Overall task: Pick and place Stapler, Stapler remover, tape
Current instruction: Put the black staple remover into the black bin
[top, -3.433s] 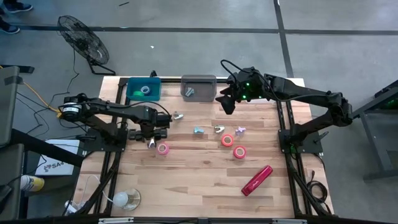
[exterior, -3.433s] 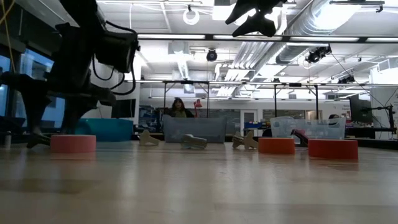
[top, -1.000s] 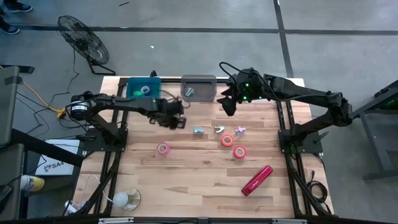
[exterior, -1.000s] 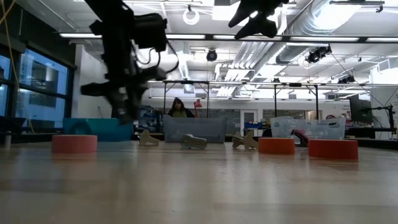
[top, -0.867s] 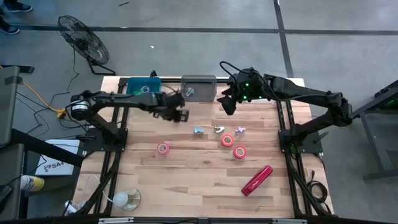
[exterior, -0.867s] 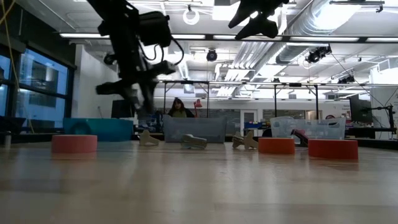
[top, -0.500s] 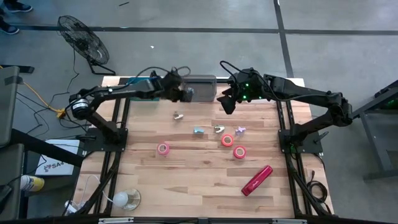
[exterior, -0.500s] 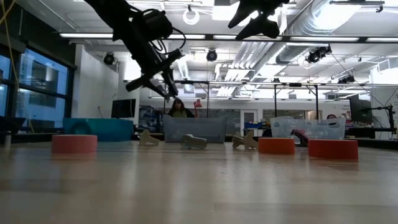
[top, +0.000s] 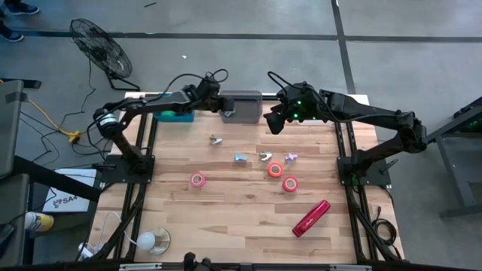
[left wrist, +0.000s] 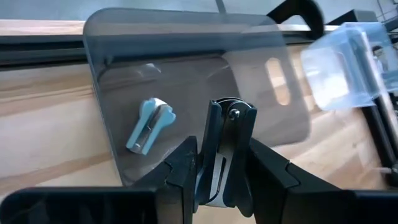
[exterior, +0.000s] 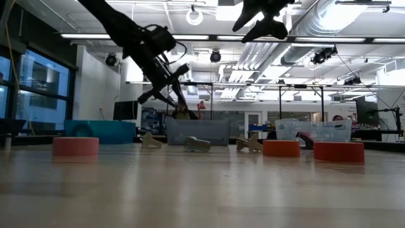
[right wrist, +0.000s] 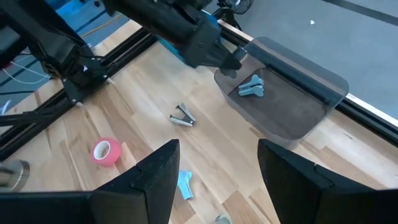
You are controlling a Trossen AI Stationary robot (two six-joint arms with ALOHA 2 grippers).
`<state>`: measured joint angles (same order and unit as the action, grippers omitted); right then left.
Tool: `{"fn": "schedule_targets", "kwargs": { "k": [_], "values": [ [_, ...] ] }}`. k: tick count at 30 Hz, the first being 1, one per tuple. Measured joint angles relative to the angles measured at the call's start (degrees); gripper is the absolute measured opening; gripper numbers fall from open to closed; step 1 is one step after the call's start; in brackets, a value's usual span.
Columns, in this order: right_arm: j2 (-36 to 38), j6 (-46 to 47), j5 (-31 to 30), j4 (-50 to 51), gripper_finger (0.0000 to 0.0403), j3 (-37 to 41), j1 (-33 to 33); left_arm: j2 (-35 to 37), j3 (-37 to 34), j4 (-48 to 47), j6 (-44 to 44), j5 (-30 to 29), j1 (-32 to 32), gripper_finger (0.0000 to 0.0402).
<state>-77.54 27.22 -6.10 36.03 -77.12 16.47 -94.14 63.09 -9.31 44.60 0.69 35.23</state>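
Note:
My left gripper hovers over the grey bin at the table's far edge, shut on a dark stapler remover. A light-blue stapler remover lies on the bin's floor. My right gripper hangs open and empty above the far right of the table. The red stapler lies flat near the front right. Three pink and red tape rolls lie mid-table. Several more stapler removers lie on the wood. My left gripper pinches the dark stapler remover between its two fingers, which press on its two dark handles. The fingers slant down toward the table's right side. The remover is lifted clear, above the left part of the grey bin's floor.
A teal bin stands left of the grey one, partly under my left arm. A clear bin stands right of the grey bin. A small lilac item lies beside the tape rolls. A round lamp-like object sits at the front left.
My left gripper has risen from mid-table and gone toward the far edge and slightly right, carrying the dark stapler remover clear of the wood until it stands over the grey bin. Its fingers have closed on the remover.

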Motion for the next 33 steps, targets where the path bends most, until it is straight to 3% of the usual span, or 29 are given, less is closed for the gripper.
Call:
{"fn": "schedule_targets", "kwargs": {
  "k": [16,22,33],
  "values": [
    [0.0,2.8,-1.5,-0.1,0.0209,0.0,0.0,-4.5,0.0,2.2,-9.1,-3.3,0.0,0.0100],
    [0.0,3.8,-1.6,-0.1,0.0209,0.0,0.0,-4.5,0.0,2.4,-17.2,-4.1,0.0,0.0144],
    [0.0,5.1,-2.5,-0.1,0.0209,0.0,0.0,-4.5,0.0,5.3,-22.8,-4.3,0.0,0.0153]
  ]
}}
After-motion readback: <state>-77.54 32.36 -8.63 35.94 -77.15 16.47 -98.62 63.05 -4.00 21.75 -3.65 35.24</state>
